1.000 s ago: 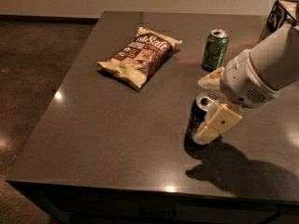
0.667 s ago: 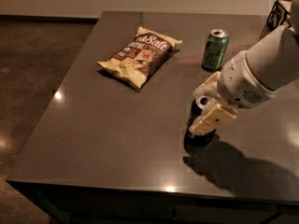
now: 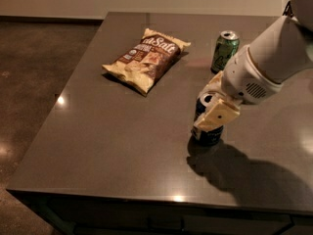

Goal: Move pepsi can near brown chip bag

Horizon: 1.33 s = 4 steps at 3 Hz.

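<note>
Gripper (image 3: 209, 112): jaws clasped on the pepsi can (image 3: 211, 135), which stands upright on the table (image 3: 98, 146). The hold looks skewed, so the can may tip or slip in transit. Its label is hidden by a finger. Beyond the can, to the left: brown chip bag (image 3: 146, 60), lettered "Salt". Just beyond the can: green can (image 3: 224, 51), lettering illegible, liable to be knocked by the arm.

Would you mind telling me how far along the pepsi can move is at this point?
Done: the approach, with the gripper at the pepsi can. In hand: the grasp, while the can stands on the table. Left: lifting it and setting it down beside the brown chip bag, far across the table.
</note>
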Tool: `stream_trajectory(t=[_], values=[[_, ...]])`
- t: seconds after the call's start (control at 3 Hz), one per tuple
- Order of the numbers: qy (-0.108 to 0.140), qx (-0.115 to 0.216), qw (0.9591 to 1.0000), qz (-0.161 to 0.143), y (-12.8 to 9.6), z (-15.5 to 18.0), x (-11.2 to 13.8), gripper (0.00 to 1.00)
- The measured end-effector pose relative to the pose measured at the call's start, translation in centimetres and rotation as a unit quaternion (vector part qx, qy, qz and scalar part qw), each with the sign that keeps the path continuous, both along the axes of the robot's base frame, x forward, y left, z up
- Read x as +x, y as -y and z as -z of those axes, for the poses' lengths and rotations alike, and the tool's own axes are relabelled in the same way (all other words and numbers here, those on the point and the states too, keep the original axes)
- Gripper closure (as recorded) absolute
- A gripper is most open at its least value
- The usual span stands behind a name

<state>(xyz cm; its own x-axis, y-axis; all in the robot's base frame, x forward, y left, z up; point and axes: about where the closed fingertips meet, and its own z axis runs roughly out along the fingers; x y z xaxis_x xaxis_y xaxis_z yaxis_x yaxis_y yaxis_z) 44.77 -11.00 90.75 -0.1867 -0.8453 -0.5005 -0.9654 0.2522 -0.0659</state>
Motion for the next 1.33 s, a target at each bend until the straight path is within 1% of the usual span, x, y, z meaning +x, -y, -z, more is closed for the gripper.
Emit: stream_trajectory(t=[0.33,0.67,1.0,1.33], values=[[-0.002,0.005,1.0000,0.004,-1.2,-1.0,1.9,1.00],[0.001,0.021,0.9997,0.014,-2.4,-2.1,4.4,1.00],[0.014,0.034,0.9989,0.030,-3.4,-2.8,7.6,1.00],[0.024,0.041,0.9978,0.046,-4.2,-2.8,10.7,1.00]])
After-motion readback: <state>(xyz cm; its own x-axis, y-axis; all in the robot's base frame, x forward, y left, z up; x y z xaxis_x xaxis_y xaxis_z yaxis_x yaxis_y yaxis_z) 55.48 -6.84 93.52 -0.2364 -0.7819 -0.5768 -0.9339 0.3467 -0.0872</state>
